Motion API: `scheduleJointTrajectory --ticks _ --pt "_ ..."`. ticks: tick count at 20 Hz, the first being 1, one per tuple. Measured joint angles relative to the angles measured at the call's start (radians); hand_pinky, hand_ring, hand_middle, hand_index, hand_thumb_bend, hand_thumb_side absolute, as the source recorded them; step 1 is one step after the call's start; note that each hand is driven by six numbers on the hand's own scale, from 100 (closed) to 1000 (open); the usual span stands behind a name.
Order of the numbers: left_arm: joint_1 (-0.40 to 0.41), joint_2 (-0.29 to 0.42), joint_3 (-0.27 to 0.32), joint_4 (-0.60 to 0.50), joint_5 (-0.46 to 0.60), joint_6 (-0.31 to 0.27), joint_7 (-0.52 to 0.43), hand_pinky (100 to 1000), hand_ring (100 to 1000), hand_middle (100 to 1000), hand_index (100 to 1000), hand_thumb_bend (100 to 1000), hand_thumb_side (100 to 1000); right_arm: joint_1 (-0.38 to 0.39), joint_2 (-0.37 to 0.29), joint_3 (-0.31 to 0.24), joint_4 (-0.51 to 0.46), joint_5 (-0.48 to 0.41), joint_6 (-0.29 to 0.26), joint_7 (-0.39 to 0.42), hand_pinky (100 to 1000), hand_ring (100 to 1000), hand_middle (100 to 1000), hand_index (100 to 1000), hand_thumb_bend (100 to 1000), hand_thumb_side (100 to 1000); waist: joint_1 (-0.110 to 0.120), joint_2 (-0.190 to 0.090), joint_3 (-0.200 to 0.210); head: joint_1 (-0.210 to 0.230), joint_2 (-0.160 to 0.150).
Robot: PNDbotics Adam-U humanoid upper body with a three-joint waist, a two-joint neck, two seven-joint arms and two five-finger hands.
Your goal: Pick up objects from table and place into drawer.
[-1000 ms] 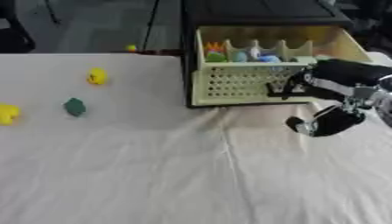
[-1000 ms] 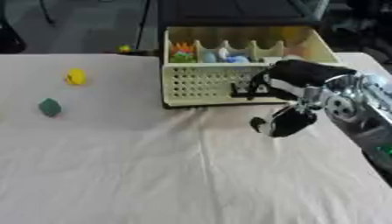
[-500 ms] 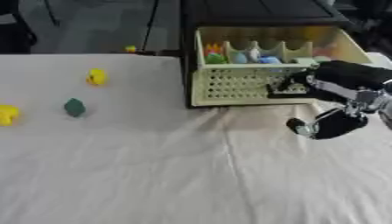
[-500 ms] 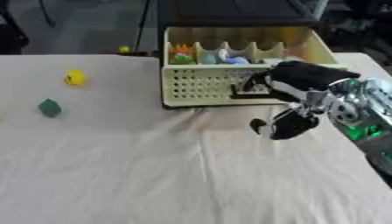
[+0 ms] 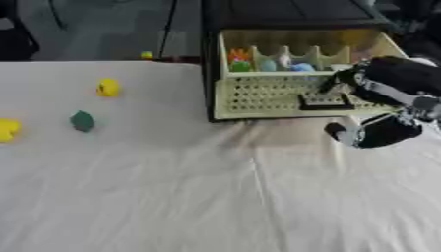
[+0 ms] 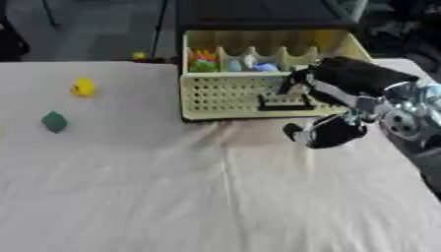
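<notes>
The cream perforated drawer (image 5: 258,96) stands pulled out of a dark cabinet, with several coloured small things (image 5: 263,63) in its compartments. My right hand (image 6: 353,81) comes in from the right, its fingers curled at the dark handle (image 6: 282,101) on the drawer's front and its thumb hanging below. On the white cloth at the left lie a yellow toy (image 5: 108,86), a dark green piece (image 5: 82,120) and another yellow piece (image 5: 7,129) at the picture's edge. My left hand does not show.
A small yellow thing (image 5: 146,54) sits at the table's far edge. The dark cabinet (image 5: 284,15) rises behind the drawer. White cloth (image 5: 215,197) covers the table, rumpled in front of the drawer.
My right hand has shifted slightly up and to the right at the drawer's front. The drawer and the things on the cloth have stayed where they were.
</notes>
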Motion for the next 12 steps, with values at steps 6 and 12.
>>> scheduleJointTrajectory --ticks 6,12 --pt "0.002 0.000 0.002 0.000 -0.001 -0.002 0.004 518 659 796 819 100 948 -0.019 0.029 -0.104 0.000 -0.144 -0.051 -0.149 151 100 100 864 404 253 0.004 0.000 -0.007 0.026 0.000" --pt "0.002 0.013 0.007 0.000 -0.005 -0.010 0.019 522 665 811 827 100 933 -0.044 0.101 -0.256 0.000 -0.358 -0.075 -0.556 173 134 100 863 330 383 0.019 0.000 -0.013 0.093 0.016"
